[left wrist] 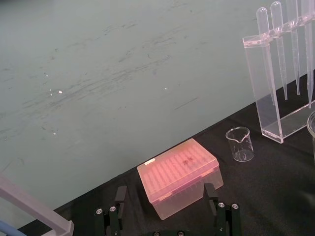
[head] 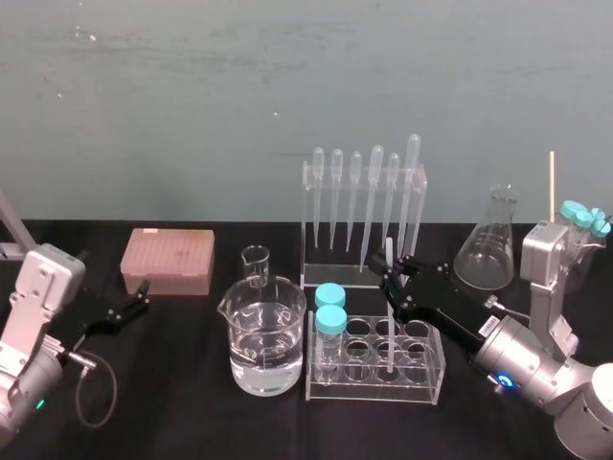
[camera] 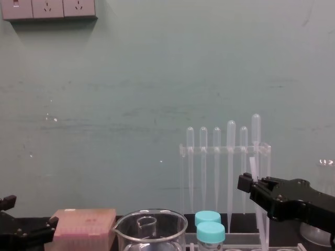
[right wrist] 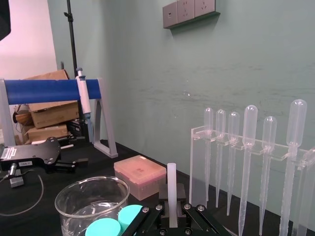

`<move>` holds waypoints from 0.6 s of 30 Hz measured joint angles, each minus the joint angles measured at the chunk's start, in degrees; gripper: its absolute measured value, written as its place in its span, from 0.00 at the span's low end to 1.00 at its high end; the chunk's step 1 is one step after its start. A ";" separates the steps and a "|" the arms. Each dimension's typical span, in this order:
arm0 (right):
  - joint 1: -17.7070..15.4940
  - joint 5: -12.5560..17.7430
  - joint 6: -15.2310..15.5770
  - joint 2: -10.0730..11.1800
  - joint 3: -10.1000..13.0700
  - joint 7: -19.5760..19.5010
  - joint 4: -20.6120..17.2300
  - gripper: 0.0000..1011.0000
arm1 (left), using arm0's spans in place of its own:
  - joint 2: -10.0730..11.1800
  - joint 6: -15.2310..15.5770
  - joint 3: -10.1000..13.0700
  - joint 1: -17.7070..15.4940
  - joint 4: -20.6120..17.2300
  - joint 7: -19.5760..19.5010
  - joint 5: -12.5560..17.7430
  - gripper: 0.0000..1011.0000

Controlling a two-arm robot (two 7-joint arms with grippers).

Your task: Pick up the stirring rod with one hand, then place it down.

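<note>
Your right gripper's [head: 392, 281] jaws pinch the stirring rod [head: 389, 253]. If you tilt it, the end below them could snag the rack [head: 375, 393]. Your left gripper [head: 134, 305] idles, jaws spread.

- I can read no words, numbers or brand names from here.
- The white label [right wrist: 23, 151] on the black device [right wrist: 37, 156] carries print too small to make out.
- The dark mark on the pink box [left wrist: 179, 176] lid is illegible.
</note>
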 joint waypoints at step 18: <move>0.05 0.11 0.10 0.06 0.00 0.03 -0.02 0.56 | 0.00 0.00 0.00 0.00 0.00 0.00 0.00 0.99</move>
